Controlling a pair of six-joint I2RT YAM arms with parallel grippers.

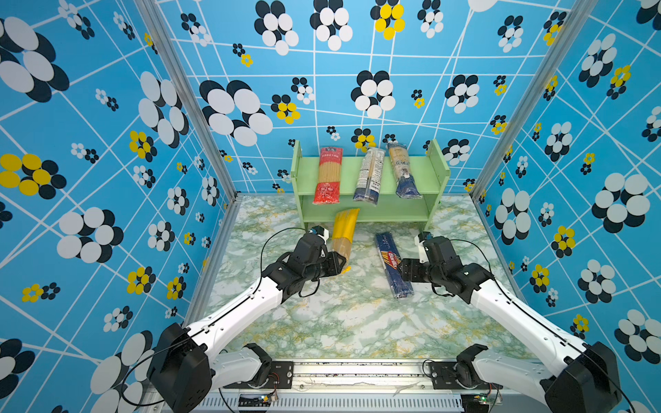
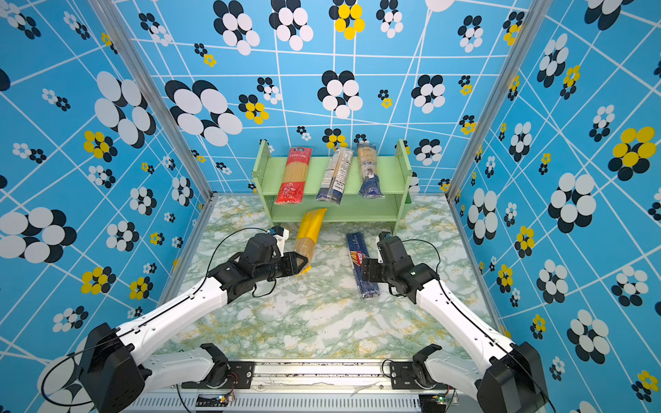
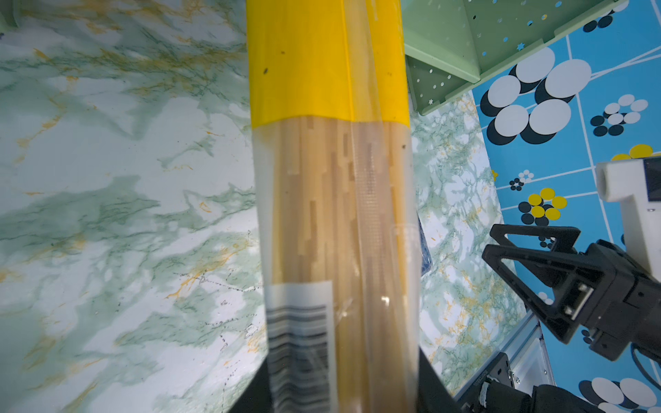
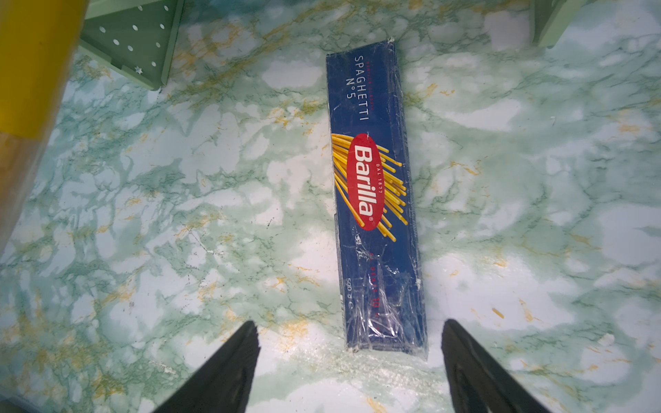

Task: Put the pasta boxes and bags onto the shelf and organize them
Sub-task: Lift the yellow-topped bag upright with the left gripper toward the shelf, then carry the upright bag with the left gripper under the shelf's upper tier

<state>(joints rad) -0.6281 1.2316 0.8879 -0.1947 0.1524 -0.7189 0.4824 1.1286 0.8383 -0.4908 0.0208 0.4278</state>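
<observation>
Yellow bag (image 1: 345, 229) held endwise by left end effector (image 1: 339, 264), likely for sliding into shelf (image 1: 439, 168); right end effector (image 4: 350, 321) wide over Barilla box (image 4: 372, 178).

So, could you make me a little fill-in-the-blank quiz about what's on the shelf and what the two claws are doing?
1. The shelf has ___ packs on its top tier.
2. The left gripper holds the barcoded bag, whose far end is coloured ___.
3. The Barilla box lies flat on the ___.
4. The right gripper has its jaws ___.
Missing words: three; yellow; table; open.
</observation>
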